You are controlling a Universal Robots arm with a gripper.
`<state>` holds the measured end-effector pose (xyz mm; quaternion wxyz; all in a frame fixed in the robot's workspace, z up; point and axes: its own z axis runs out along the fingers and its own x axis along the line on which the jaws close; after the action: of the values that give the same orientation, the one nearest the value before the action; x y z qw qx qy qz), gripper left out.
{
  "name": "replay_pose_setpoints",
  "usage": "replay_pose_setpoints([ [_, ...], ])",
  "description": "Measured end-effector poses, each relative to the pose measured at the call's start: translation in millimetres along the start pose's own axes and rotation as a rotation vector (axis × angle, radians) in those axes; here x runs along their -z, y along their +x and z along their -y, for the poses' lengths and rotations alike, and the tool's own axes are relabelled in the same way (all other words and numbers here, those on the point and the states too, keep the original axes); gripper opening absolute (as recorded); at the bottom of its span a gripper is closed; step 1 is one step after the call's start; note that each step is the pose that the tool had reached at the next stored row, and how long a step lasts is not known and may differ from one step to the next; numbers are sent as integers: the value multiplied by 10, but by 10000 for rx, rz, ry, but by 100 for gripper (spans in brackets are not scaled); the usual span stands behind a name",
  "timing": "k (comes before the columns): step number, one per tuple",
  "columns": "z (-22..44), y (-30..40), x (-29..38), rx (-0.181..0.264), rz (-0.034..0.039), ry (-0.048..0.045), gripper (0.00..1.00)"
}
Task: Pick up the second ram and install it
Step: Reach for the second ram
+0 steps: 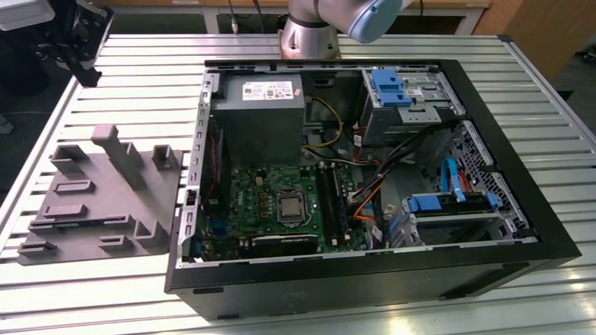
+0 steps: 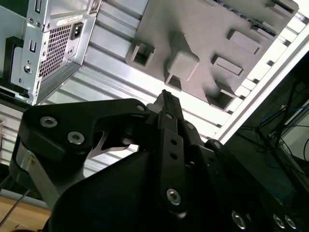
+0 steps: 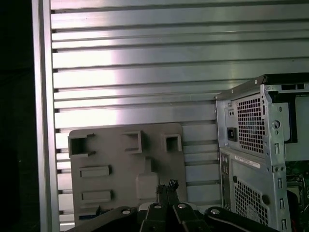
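Black gripper (image 3: 167, 186) hangs over the grey moulded plastic tray (image 3: 111, 159) on the ribbed aluminium surface (image 3: 145, 72), fingers (image 2: 171, 145) pressed together on nothing visible, the second ram's whereabouts impossible to tell; a clean pick wants them parted and squared to the stick's long edges

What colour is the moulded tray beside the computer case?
The tray is plain grey, clearest in the exterior view.
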<state>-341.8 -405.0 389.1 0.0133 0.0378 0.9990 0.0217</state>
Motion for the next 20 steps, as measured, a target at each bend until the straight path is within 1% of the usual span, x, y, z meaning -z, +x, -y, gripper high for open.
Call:
replay_pose_setpoints([
  [20, 30, 97, -11, -1, -1, 0, 11],
])
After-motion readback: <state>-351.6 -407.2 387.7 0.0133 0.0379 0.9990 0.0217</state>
